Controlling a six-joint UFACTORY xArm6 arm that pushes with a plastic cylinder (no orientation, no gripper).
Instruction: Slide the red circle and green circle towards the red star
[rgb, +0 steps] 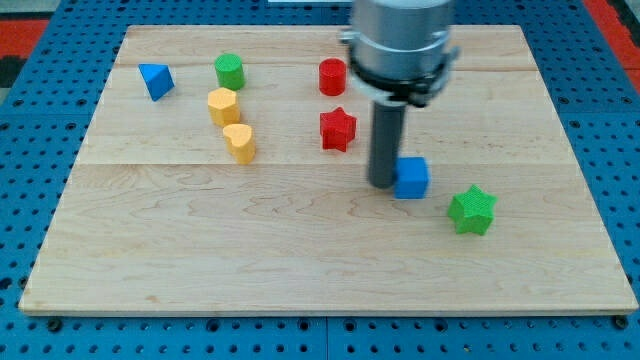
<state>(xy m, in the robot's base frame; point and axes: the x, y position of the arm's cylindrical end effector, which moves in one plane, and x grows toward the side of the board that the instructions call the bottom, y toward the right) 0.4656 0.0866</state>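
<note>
With no gripper to open or close, my tip (383, 184) touched the small blue plastic cube (412, 177) mid-desk, while the light, rigid red plastic circle (332, 76) and green plastic circle (230, 71) near the desk's (300, 260) top edge looked best pushed squarely from the side away from the red plastic star (338, 129).

I see a big light wooden board (300, 260) with thin lines running across it, lying flat on a blue base (610, 110) full of little round holes, and a bit of red shows in the top corners (612, 12), with soft even light everywhere
</note>
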